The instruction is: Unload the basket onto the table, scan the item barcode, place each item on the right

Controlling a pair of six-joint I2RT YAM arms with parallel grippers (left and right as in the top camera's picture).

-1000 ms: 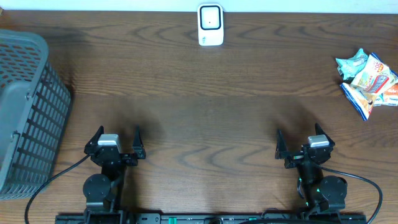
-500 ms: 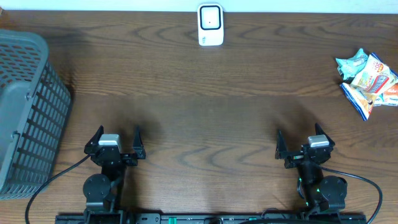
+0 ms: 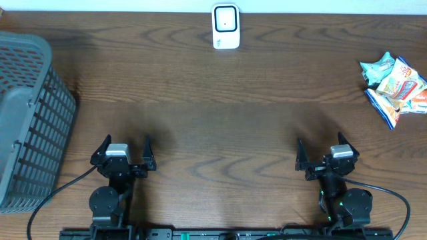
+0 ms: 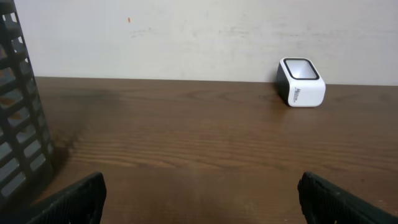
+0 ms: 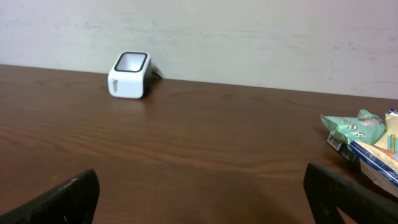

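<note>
One table point(image 3: 220, 100) is carrying everything. One basket point(image 3: 27, 113) is sitting far left of the scanner point(image 3: 225, 27), nearer the arms. Two grippers are resting at the near edge, well apart from the scanner. The left gripper point(image 3: 127, 142) is standing with its fingers spread wide and holding nothing, and the right gripper point(image 3: 320, 143) is doing the same. The packets point(image 3: 395, 83), at least three in one heap, are lying far right of the scanner. The single scanner is standing at the far edge, mid-table.
</note>
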